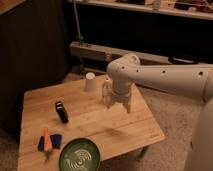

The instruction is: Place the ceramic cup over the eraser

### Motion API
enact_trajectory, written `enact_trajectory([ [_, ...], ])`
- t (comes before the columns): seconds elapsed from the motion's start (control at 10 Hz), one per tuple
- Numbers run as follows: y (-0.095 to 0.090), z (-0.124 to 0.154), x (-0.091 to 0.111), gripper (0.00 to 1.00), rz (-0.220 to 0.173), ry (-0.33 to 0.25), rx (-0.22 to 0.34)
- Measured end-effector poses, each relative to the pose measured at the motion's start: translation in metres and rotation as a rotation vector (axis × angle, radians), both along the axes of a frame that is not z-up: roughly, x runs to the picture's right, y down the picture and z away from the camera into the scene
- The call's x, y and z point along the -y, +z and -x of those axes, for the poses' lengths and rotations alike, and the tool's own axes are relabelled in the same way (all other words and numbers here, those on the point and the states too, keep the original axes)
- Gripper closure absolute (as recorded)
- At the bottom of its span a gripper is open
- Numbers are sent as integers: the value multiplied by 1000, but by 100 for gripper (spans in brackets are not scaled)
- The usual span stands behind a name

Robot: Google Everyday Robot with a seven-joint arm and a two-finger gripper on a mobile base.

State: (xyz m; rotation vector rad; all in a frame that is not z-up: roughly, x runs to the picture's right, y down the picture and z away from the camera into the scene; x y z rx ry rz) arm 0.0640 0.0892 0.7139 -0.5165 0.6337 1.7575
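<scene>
The ceramic cup [90, 82], small, white and upside down, stands at the far edge of the wooden table [100, 125]. The eraser [61, 111], a small black block, lies left of the middle of the table. My gripper [118, 104] hangs from the white arm over the right part of the table, to the right of the cup and apart from it. It points down and holds nothing that I can see. The eraser is well to its left.
A blue pad with an orange stick [48, 141] lies at the front left. A green round plate [80, 156] sits at the front edge. A slim pale bottle [106, 83] stands behind the gripper. Dark shelving rises behind the table.
</scene>
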Motion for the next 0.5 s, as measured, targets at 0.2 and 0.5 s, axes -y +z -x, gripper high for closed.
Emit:
enact_trajectory([
  [0.2,0,0,0,35,0,0,0],
  [0.5,0,0,0,35,0,0,0],
])
